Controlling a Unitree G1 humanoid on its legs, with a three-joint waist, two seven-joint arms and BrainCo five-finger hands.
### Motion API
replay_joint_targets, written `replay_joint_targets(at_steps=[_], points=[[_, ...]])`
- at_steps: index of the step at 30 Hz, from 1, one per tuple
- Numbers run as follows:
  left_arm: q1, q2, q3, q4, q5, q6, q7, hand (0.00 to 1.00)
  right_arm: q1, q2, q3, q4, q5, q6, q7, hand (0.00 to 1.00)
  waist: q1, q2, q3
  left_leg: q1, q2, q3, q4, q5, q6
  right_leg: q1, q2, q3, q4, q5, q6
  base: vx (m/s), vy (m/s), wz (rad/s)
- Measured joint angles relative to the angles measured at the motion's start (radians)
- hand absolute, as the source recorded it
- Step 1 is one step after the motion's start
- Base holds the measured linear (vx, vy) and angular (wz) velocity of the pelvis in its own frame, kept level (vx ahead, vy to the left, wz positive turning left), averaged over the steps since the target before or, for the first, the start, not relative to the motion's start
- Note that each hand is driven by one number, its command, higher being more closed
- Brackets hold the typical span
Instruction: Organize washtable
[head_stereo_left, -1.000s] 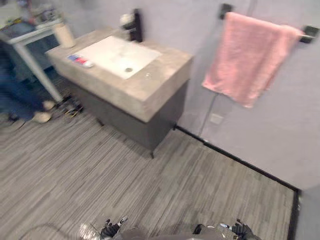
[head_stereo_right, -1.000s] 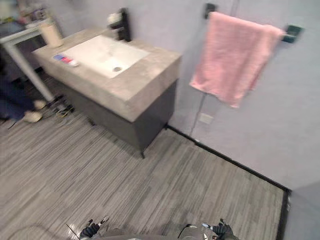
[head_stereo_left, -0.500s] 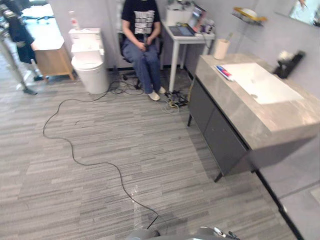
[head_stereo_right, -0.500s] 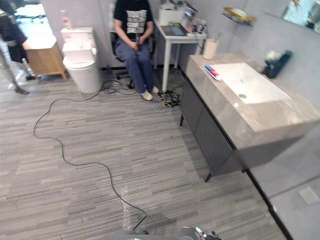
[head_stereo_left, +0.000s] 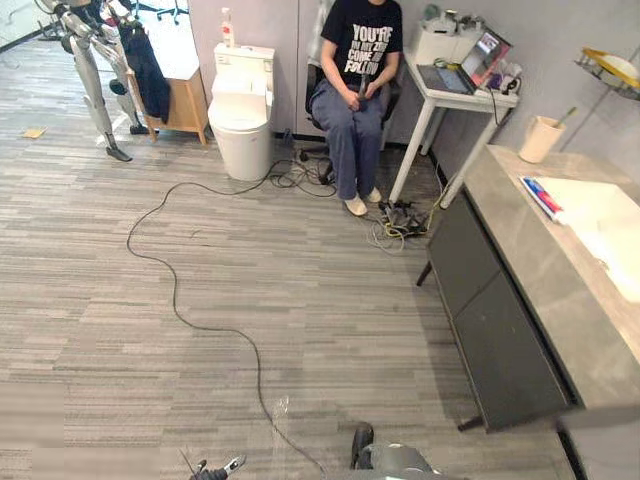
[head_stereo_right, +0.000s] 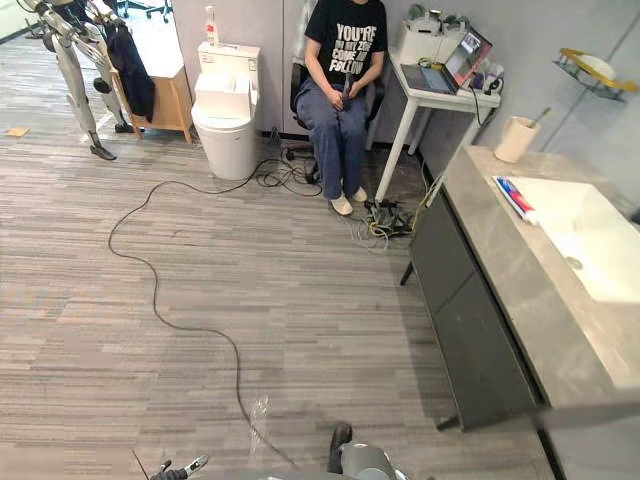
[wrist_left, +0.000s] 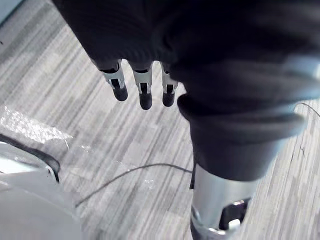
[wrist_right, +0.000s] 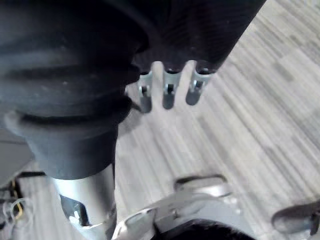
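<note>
Silver fingers (wrist_left: 145, 92) straight and empty, the left robot hand (wrist_left: 150, 35) and right robot hand (wrist_right: 169, 91) hang above the grey floor (wrist_left: 75, 85).

The left hand (wrist_left: 146, 64) has a dark ribbed cover and silver fingers (wrist_left: 145, 91) with dark tips. The right hand (wrist_right: 172, 35) is built alike.

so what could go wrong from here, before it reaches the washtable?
1. The washtable lies off to the robot's right; turning and walking there could bring it near the seated person and the cable tangle by that end.
2. The cup stands at the counter's corner and the tube lies beside the sink; a loose reach might knock either off.
</note>
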Motion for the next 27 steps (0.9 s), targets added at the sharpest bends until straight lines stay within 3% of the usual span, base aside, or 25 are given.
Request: replay_joint_targets(at_steps=[1, 2, 3, 6, 7, 8, 9, 10, 11, 13, 16, 17, 18, 19, 20, 21, 23, 25, 27], points=[[0.002, -0.002, 0.002, 0.000, 0.000, 0.000, -0.003, 0.00, -0.002, -0.009, 0.014, -0.005, -0.002, -0.002, 0.001, 0.00, 0.007, 0.006, 0.002, -0.035, 0.027, 0.031, 0.072, 0.004, 0.020, 0.028, 0.003, 0.015, -0.010, -0.009, -0.003, 0.54, -0.007, -0.30], [0.005, -0.001, 0.006, -0.001, 0.000, 0.001, -0.005, 0.00, -0.021, -0.022, 0.027, -0.001, -0.006, -0.002, 0.001, 0.00, 0.027, 0.008, 0.004, -0.095, 0.084, 0.078, 0.174, -0.054, 0.100, 0.072, 0.005, 0.047, -0.032, -0.023, -0.004, 0.49, 0.043, -0.56], [0.009, 0.000, 0.008, -0.003, 0.000, 0.003, -0.004, 0.00, -0.047, -0.023, 0.034, 0.004, -0.008, -0.003, -0.001, 0.00, 0.047, 0.005, 0.005, -0.157, 0.125, 0.098, 0.205, -0.094, 0.121, 0.106, -0.008, 0.080, -0.054, -0.024, -0.004, 0.47, 0.080, -0.63], [0.028, 0.001, 0.000, -0.006, 0.000, 0.003, -0.004, 0.00, -0.127, -0.012, 0.083, 0.007, -0.011, -0.012, -0.001, 0.00, 0.062, -0.010, 0.017, -0.249, 0.170, 0.102, 0.088, -0.158, 0.114, 0.152, -0.063, 0.124, -0.061, -0.029, 0.004, 0.41, 0.232, -0.59], [0.039, 0.000, -0.016, -0.006, 0.002, 0.003, -0.004, 0.00, -0.149, 0.001, 0.099, 0.005, -0.017, -0.019, 0.000, 0.00, 0.070, -0.012, 0.020, -0.266, 0.185, 0.105, -0.060, -0.161, 0.116, 0.177, -0.096, 0.136, -0.051, -0.052, 0.041, 0.35, 0.314, -0.42], [0.046, -0.005, -0.049, -0.006, 0.006, 0.001, -0.003, 0.00, -0.148, -0.002, 0.114, -0.006, -0.023, -0.024, 0.001, 0.00, 0.078, 0.013, 0.009, -0.248, 0.199, 0.091, -0.312, -0.114, 0.103, 0.187, -0.100, 0.152, -0.029, -0.101, 0.106, 0.35, 0.382, -0.33], [0.059, -0.015, -0.063, -0.005, 0.010, 0.000, -0.004, 0.00, -0.150, -0.008, 0.132, -0.007, -0.030, -0.028, 0.002, 0.00, 0.080, 0.053, 0.001, -0.255, 0.218, 0.078, -0.408, -0.033, 0.138, 0.197, -0.096, 0.162, -0.018, -0.135, 0.139, 0.37, 0.406, 0.00], [0.046, 0.022, -0.082, 0.003, 0.017, 0.000, -0.002, 0.00, -0.155, 0.030, 0.169, 0.010, -0.041, -0.021, 0.002, 0.00, 0.074, 0.001, 0.001, -0.255, 0.169, 0.101, -0.380, -0.069, 0.146, 0.201, -0.142, 0.196, -0.007, -0.184, 0.152, 0.43, 0.415, 0.30], [0.032, 0.036, -0.097, -0.005, 0.021, -0.002, -0.003, 0.00, -0.162, 0.032, 0.206, 0.027, -0.052, -0.021, 0.019, 0.00, 0.074, -0.023, -0.003, -0.245, 0.142, 0.107, -0.426, -0.076, 0.134, 0.186, -0.129, 0.233, 0.002, -0.184, 0.137, 0.33, 0.277, 0.35], [0.037, 0.030, -0.108, -0.012, 0.030, -0.001, -0.002, 0.00, -0.169, 0.029, 0.200, 0.047, -0.071, -0.021, 0.020, 0.00, 0.077, -0.037, -0.010, -0.209, 0.109, 0.125, -0.476, -0.081, 0.137, 0.167, -0.109, 0.239, 0.008, -0.147, 0.089, 0.24, 0.163, -0.10], [0.057, 0.034, -0.114, 0.000, 0.040, 0.000, -0.004, 0.00, -0.164, 0.030, 0.197, 0.046, -0.091, -0.035, 0.021, 0.00, 0.074, -0.041, -0.013, -0.110, 0.075, 0.180, -0.543, -0.105, 0.155, 0.104, -0.148, 0.300, 0.189, -0.119, 0.087, 0.22, 0.201, -0.47], [0.058, 0.044, -0.128, 0.010, 0.040, -0.001, -0.004, 0.00, -0.164, 0.029, 0.197, 0.047, -0.096, -0.039, 0.021, 0.00, 0.072, -0.049, -0.011, -0.068, 0.067, 0.193, -0.572, -0.107, 0.152, 0.046, -0.162, 0.315, 0.313, -0.100, 0.115, 0.19, 0.106, -0.34], [0.060, 0.059, -0.154, 0.024, 0.042, 0.000, -0.005, 0.00, -0.163, 0.025, 0.198, 0.048, -0.097, -0.042, 0.023, 0.00, 0.071, -0.050, -0.007, -0.021, 0.053, 0.202, -0.600, -0.113, 0.148, -0.022, -0.181, 0.323, 0.468, -0.033, 0.194, 0.17, 0.053, -0.22], [0.060, 0.065, -0.161, 0.030, 0.044, 0.000, -0.005, 0.00, -0.163, 0.023, 0.198, 0.048, -0.097, -0.044, 0.024, 0.00, 0.069, -0.053, -0.006, 0.002, 0.049, 0.202, -0.613, -0.115, 0.149, -0.048, -0.188, 0.322, 0.532, 0.010, 0.205, 0.13, 0.037, -0.09], [0.059, 0.069, -0.158, 0.038, 0.051, 0.000, -0.004, 0.00, -0.163, 0.020, 0.194, 0.056, -0.097, -0.047, 0.024, 0.00, 0.065, -0.057, -0.006, 0.041, 0.047, 0.204, -0.633, -0.121, 0.159, -0.091, -0.204, 0.290, 0.645, -0.020, 0.169, 0.14, 0.004, 0.00], [0.057, 0.070, -0.158, 0.038, 0.052, 0.000, -0.002, 0.00, -0.163, 0.015, 0.196, 0.056, -0.096, -0.050, 0.024, 0.00, 0.059, -0.058, -0.005, 0.063, 0.049, 0.207, -0.640, -0.127, 0.170, -0.126, -0.217, 0.239, 0.690, -0.119, 0.114, 0.15, -0.021, 0.00], [0.062, 0.070, -0.156, 0.044, 0.056, 0.006, 0.007, 0.00, -0.164, 0.007, 0.198, 0.057, -0.096, -0.053, 0.023, 0.00, 0.043, -0.057, -0.006, 0.098, 0.059, 0.230, -0.663, -0.128, 0.171, -0.166, -0.214, 0.142, 0.626, -0.191, 0.092, 0.19, -0.091, -0.10], [0.061, 0.069, -0.156, 0.049, 0.057, 0.004, 0.015, 0.00, -0.164, -0.007, 0.195, 0.075, -0.097, -0.049, 0.023, 0.00, 0.043, -0.055, -0.006, 0.121, 0.073, 0.262, -0.670, -0.126, 0.165, -0.196, -0.214, 0.048, 0.480, -0.193, 0.079, 0.21, -0.159, -0.30], [0.061, 0.067, -0.157, 0.054, 0.056, 0.000, 0.017, 0.00, -0.154, -0.006, 0.162, 0.075, -0.096, -0.040, 0.026, 0.00, 0.043, -0.048, -0.004, 0.157, 0.107, 0.296, -0.671, -0.147, 0.121, -0.205, -0.220, -0.066, 0.267, -0.143, 0.041, 0.26, -0.204, -0.46]])
